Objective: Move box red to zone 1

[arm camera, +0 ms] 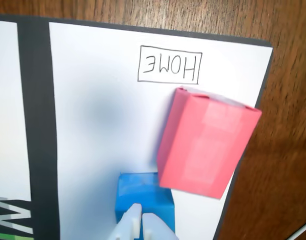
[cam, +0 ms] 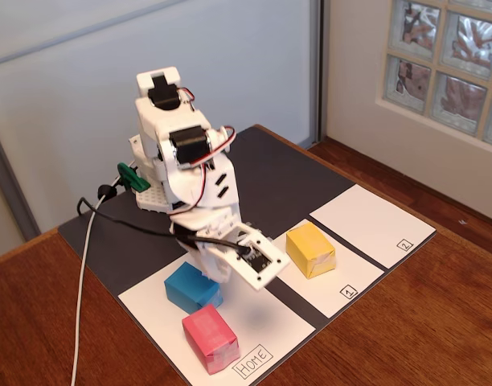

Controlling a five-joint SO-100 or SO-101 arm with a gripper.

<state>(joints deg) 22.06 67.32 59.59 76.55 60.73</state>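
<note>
1. My arm hides part of the blue box [cam: 191, 288]; the tool [arm camera: 142, 220] is cut off, so I cannot tell its opening.
2. The red box [cam: 210, 338] sits on the HOME sheet [cam: 262, 322], well apart from zone 1 [cam: 354, 273].

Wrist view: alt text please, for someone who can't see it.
A red box lies on the white HOME sheet, overhanging its edge, with a blue box against it. The gripper tips sit over the blue box; wooden table beyond.

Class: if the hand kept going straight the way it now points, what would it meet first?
Most likely the blue block, directly ahead of the hand in the wrist view. The red box sits off to one side. Depth is uncertain.
</note>
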